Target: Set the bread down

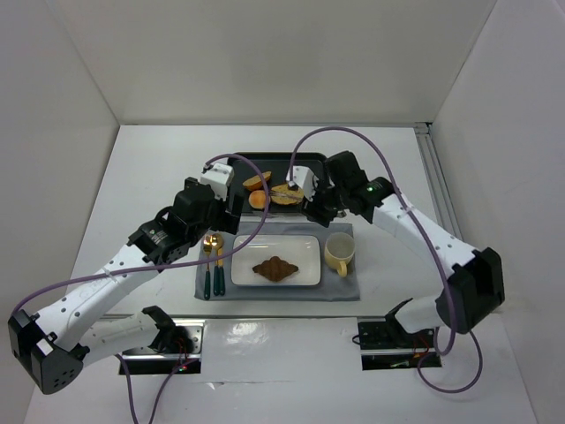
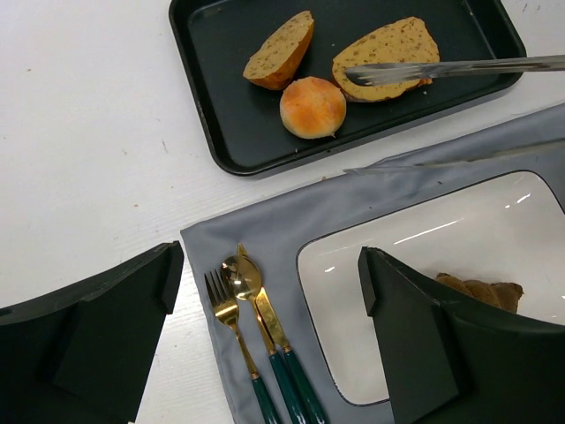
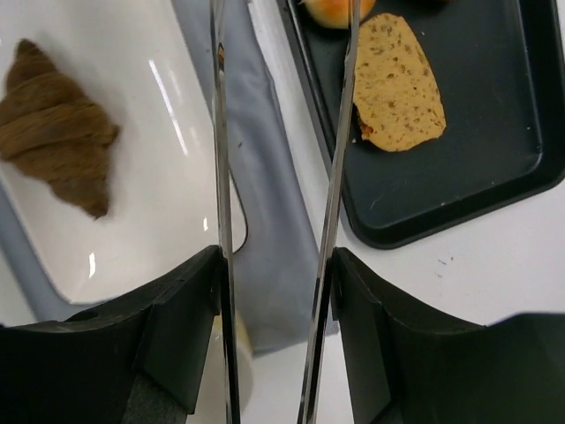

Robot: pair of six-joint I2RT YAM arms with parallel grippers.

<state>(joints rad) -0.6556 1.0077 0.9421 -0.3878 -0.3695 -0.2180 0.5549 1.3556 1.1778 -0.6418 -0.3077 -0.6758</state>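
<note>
On the black tray [image 1: 282,168] lie three breads: a seeded slice [image 2: 388,49], a wedge [image 2: 282,49] and a round bun [image 2: 312,106]. A brown croissant [image 1: 276,268] rests on the white plate [image 1: 305,256]. My right gripper [image 3: 275,265] is shut on metal tongs [image 3: 340,132], whose arms stand apart. One arm lies over the near edge of the seeded slice [image 3: 397,88]; the other hangs over the grey mat by the tray's rim. Nothing is between the tong arms. My left gripper [image 2: 269,269] is open above the cutlery and the plate's left end.
A grey mat [image 1: 344,287] carries the plate, a yellow mug [image 1: 339,253] on the right, and a gold fork, spoon and knife [image 2: 256,318] with green handles on the left. White walls close in the table at the back and sides.
</note>
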